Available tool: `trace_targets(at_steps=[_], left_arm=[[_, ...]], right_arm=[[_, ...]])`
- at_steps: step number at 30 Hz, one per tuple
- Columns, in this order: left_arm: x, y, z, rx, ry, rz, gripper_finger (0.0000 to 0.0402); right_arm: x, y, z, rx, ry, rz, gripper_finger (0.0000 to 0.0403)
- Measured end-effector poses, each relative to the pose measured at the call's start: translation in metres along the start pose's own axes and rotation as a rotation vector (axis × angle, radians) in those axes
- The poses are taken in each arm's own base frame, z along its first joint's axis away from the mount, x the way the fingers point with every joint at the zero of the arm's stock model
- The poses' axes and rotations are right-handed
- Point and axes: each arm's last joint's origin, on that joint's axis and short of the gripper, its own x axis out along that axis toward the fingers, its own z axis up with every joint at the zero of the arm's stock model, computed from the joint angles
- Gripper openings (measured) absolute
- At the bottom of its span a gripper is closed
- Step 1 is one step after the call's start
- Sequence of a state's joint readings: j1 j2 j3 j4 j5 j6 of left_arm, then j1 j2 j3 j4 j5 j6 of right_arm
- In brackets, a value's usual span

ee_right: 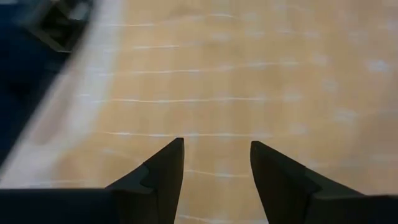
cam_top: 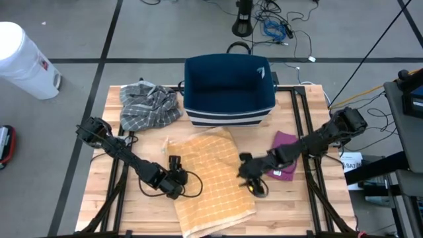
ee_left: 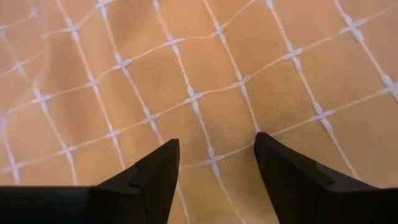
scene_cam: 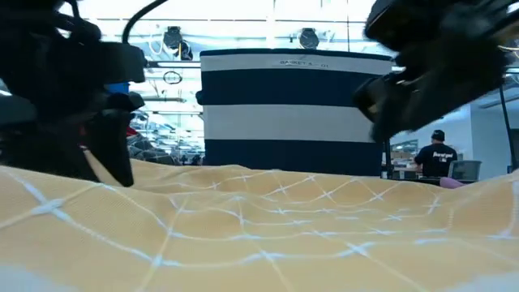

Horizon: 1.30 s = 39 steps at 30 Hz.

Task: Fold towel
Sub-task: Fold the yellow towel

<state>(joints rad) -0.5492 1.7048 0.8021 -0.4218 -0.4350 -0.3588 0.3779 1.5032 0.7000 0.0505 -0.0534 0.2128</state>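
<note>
Orange towel (scene_cam: 259, 235) filling the low view, both gripper pairs (ee_left: 216, 163) (ee_right: 215, 160) parted, empty, arms partly cropped.

The high view looks straight down on the whole table (cam_top: 132, 211), the low view skims level across the orange towel (scene_cam: 259, 227), and both wrist views hover close above that same towel.

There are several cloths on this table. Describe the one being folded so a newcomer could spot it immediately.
Start at the navy basket at the table's far edge. Directly in front of it, between the left hand and right hand, lies the towel. It alone is orange with a white grid; the grey plaid cloth and purple cloth lie aside.
</note>
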Motion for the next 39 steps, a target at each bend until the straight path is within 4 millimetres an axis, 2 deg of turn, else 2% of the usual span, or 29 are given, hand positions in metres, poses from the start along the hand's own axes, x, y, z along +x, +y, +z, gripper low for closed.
trace_targets(at_steps=[6,12,18,23,29,32,35,39], left_arm=[[0.005,0.018,-0.006,-0.016,0.084,0.135,0.0222],[0.000,0.032,-0.012,-0.035,0.083,0.337,0.0222],[-0.029,0.035,0.003,-0.103,-0.062,0.322,0.0222],[-0.059,0.024,0.014,-0.114,-0.199,0.196,0.0222],[-0.066,0.003,0.016,-0.098,-0.219,-0.049,0.0222],[-0.070,-0.006,0.018,-0.101,-0.258,-0.126,0.0222],[-0.077,-0.018,0.018,-0.087,-0.304,-0.201,0.0222],[-0.085,-0.035,0.012,-0.039,-0.330,-0.248,0.0222]], right_arm=[[0.002,0.025,-0.011,0.063,-0.032,0.026,0.0171],[0.000,0.045,-0.008,-0.007,-0.156,-0.015,0.0171],[-0.002,0.055,-0.003,-0.069,-0.252,-0.041,0.0171],[0.012,0.048,-0.007,-0.059,-0.228,-0.064,0.0171],[0.040,0.041,-0.015,-0.045,-0.232,-0.013,0.0171],[0.044,0.043,-0.013,-0.045,-0.279,0.021,0.0171],[0.042,0.051,-0.008,-0.046,-0.333,0.054,0.0171],[0.043,0.075,0.003,-0.119,-0.348,0.102,0.0171]])
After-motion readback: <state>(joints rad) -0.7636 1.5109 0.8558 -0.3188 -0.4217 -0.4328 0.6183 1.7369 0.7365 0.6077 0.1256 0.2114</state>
